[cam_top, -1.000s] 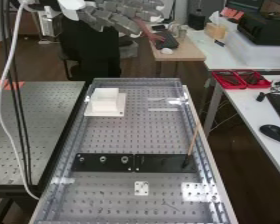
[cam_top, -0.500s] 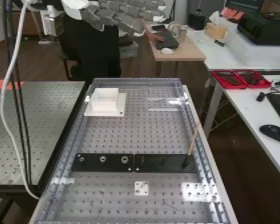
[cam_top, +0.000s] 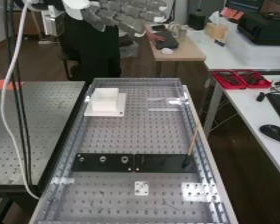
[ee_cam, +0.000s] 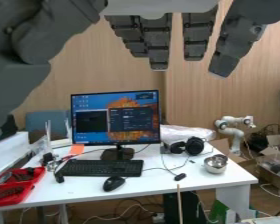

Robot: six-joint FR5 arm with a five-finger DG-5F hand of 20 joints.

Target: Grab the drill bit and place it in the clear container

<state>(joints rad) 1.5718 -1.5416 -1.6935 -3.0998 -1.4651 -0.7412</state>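
The robot's dark grey hand (cam_top: 121,19), open with its fingers extended and gripping nothing, hangs high above the perforated bench (cam_top: 124,134), having edged slightly toward the high view's right since the first frame, a second earlier. A white cable (cam_top: 5,107) at that view's left sways a little with the shift, while the items on the bench stay exactly as they were. The clear container (cam_top: 162,104) lies near the bench's far right corner, beside a white block (cam_top: 105,99) on a flat base and apart from it. Closer to the camera, a black strip (cam_top: 160,163) spans the bench, with three small metal fittings (cam_top: 103,160) in a row on its left half; whether any of them is the drill bit is too small to tell. A thin wooden stick (cam_top: 193,139) with a dark lower end leans at the strip's right end. In the wrist view, the separated fingers (ee_cam: 158,47) point toward a white desk (ee_cam: 157,175) bearing a monitor (ee_cam: 115,120), a keyboard (ee_cam: 101,168) and a metal bowl (ee_cam: 215,164).
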